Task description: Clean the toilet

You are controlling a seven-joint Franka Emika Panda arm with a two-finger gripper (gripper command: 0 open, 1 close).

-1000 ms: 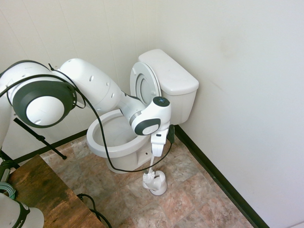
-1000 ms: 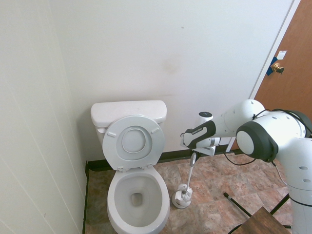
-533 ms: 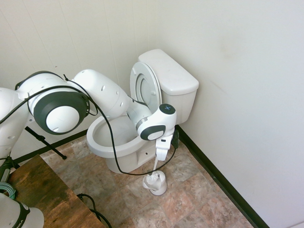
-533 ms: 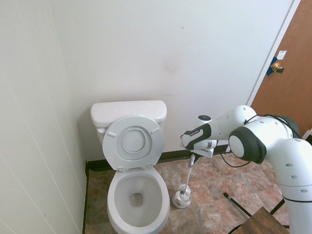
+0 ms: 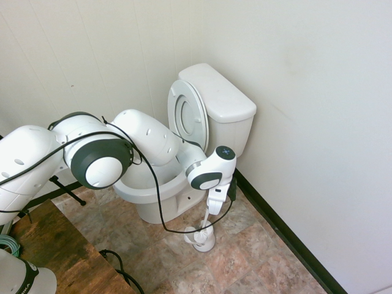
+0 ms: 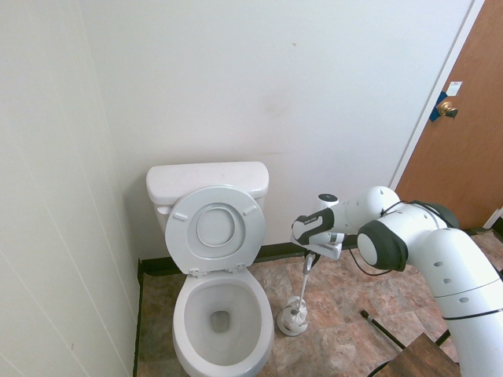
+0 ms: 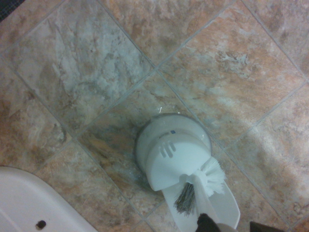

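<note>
The white toilet (image 5: 218, 93) stands in the corner with its seat and lid raised; its open bowl (image 6: 185, 316) shows in the second exterior view. My gripper (image 5: 214, 209) hangs beside the bowl, shut on the thin handle of a white toilet brush (image 6: 303, 284). The brush head (image 7: 206, 178) sits at the mouth of the small white holder (image 7: 170, 144) on the tile floor, directly below the gripper (image 6: 311, 255). The holder (image 5: 202, 240) stands beside the bowl.
A black baseboard (image 5: 277, 228) runs along the wall close to the holder. A brown door (image 6: 465, 149) is to the right of the arm. A dark wooden surface (image 5: 56, 251) lies near the arm's base.
The arm has swung away from the bowl toward the wall and come down. The brush it holds has sunk lower into its holder.
</note>
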